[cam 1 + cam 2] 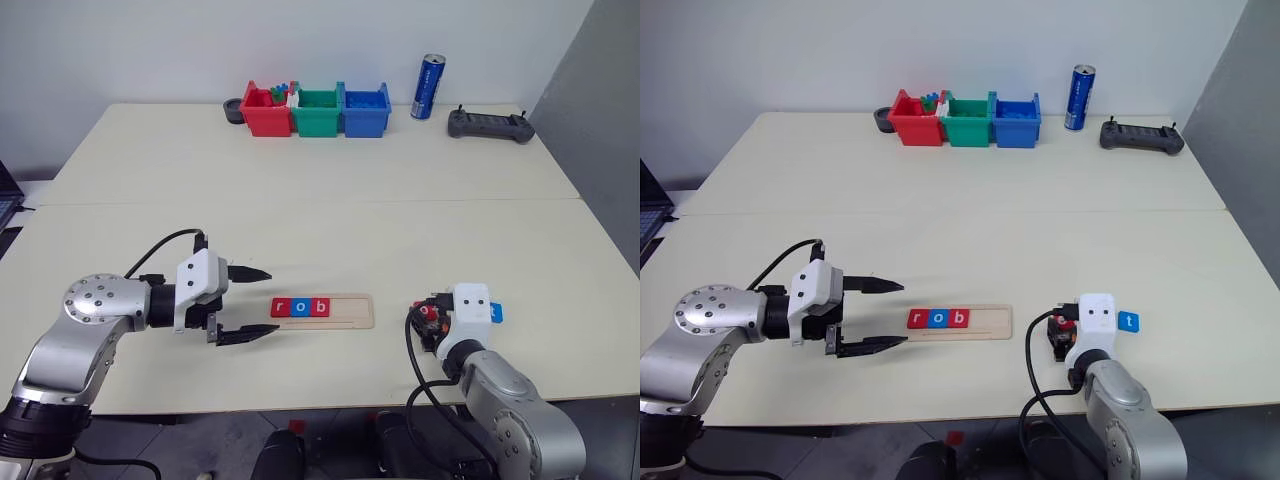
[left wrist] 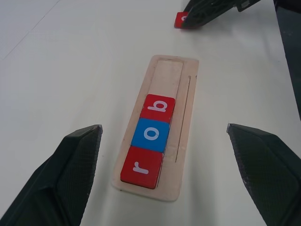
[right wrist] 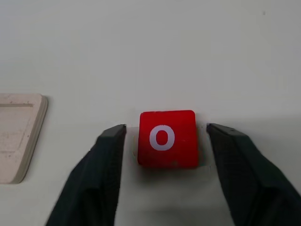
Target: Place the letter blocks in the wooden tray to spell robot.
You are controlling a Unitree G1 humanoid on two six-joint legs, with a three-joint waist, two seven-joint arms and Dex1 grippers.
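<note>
Right gripper (image 3: pixel 161 134) spread, red "o" block (image 3: pixel 167 139) between its fingers untouched on table, seen from the wrist, left gripper (image 1: pixel 243 304) wide apart beside wooden tray (image 1: pixel 350 311) holding "rob".

Robot test lab or bench setup: two plain pale tables (image 1: pixel 300 200) pushed together against bare white wall (image 1: pixel 200 40), sorting bins (image 1: pixel 318 111), handheld controller (image 1: pixel 489 125), drink can (image 1: pixel 429 87).

The wooden tray (image 1: pixel 345 311) lay flat on the table, tiles r (image 2: pixel 141 167), o (image 2: pixel 151 134), b (image 2: pixel 158 107) filling one end; a red o tile (image 3: pixel 167 139) and blue t tile (image 1: pixel 1127 321) lay loose nearby.
</note>
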